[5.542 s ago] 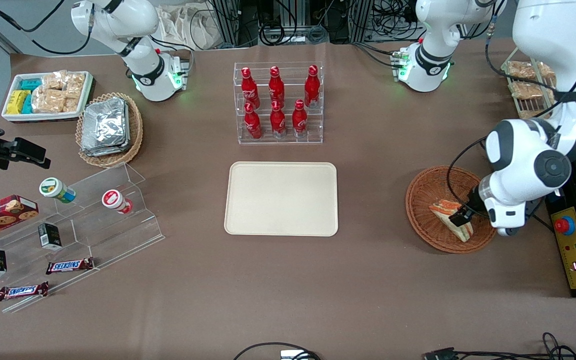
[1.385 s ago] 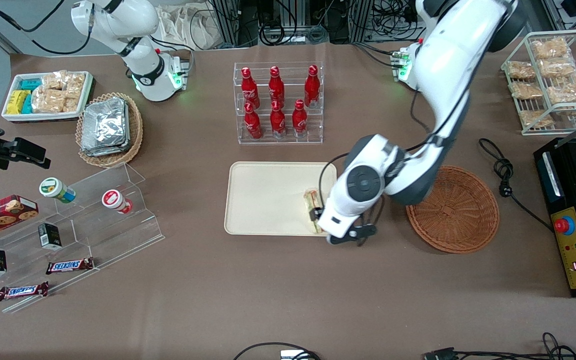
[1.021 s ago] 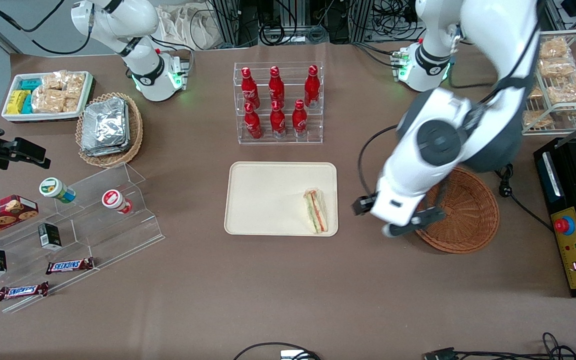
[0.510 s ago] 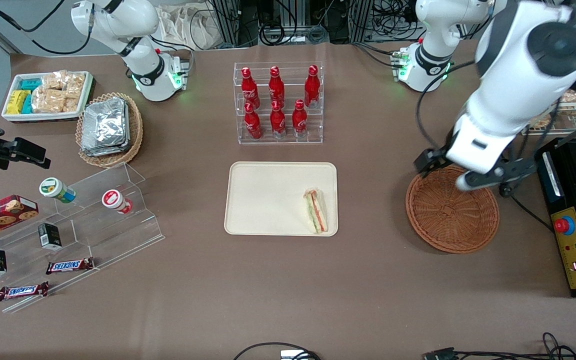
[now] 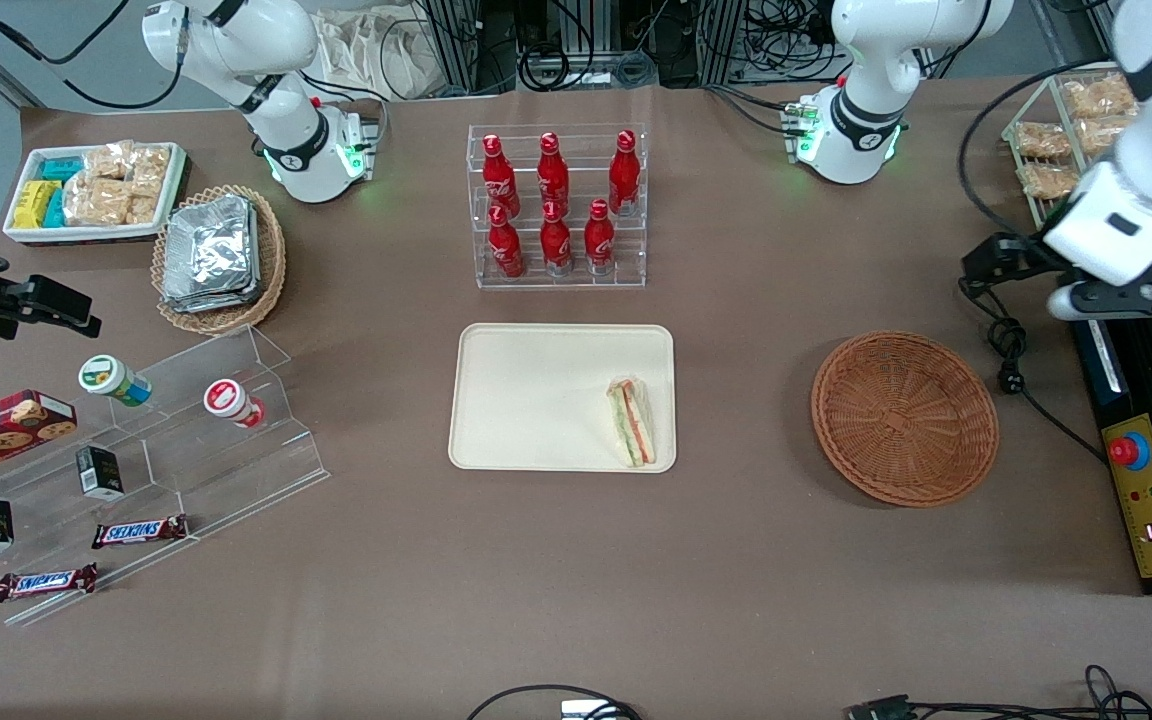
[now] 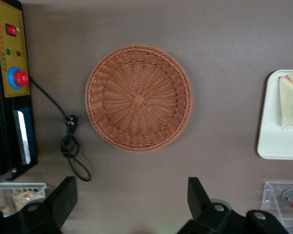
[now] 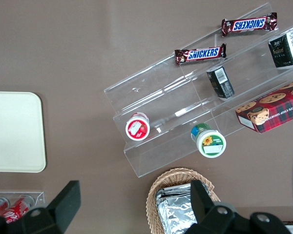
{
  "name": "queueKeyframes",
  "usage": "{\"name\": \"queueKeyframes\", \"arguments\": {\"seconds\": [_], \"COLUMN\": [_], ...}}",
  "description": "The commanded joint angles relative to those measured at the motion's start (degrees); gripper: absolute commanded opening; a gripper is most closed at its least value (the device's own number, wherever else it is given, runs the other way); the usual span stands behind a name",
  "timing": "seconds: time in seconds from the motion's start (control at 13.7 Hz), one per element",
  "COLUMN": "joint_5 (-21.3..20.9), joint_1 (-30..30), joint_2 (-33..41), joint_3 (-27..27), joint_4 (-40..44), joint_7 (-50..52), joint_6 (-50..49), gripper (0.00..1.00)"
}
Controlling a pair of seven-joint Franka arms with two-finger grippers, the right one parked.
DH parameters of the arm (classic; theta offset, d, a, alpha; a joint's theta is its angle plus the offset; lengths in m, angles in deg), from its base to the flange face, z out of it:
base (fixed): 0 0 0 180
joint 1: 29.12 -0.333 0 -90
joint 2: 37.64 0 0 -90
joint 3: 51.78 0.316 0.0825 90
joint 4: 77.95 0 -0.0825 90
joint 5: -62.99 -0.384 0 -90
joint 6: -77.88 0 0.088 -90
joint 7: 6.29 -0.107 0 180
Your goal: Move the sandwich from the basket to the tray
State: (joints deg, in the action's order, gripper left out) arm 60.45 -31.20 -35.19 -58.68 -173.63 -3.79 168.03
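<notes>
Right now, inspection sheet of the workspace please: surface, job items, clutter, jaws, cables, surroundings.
Surface: brown table.
Sandwich: lying on the tray, at its end nearest the basket.
Tray: flat at table centre, holds only the sandwich.
Basket: nothing in it.
Clutter: bottle rack, foil-pack basket, snack tray, acrylic shelf.
Gripper: raised at the working arm's end of the table, jaws open, holding nothing.
Cables: black cord with plug beside the basket.
Surroundings: control box with red button, wire snack rack.
</notes>
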Motion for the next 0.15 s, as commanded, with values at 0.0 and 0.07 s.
{"name": "queueKeyframes", "arguments": {"seconds": [0.0,0.07], "joint_5": [-0.3,-0.3], "joint_1": [0.0,0.0], "joint_2": [-3.2,-4.6], "joint_3": [0.5,0.5], "joint_4": [6.3,8.0], "joint_7": [-7.1,-7.9], "joint_6": [-3.1,-3.6], "gripper": [1.00,1.00]}}
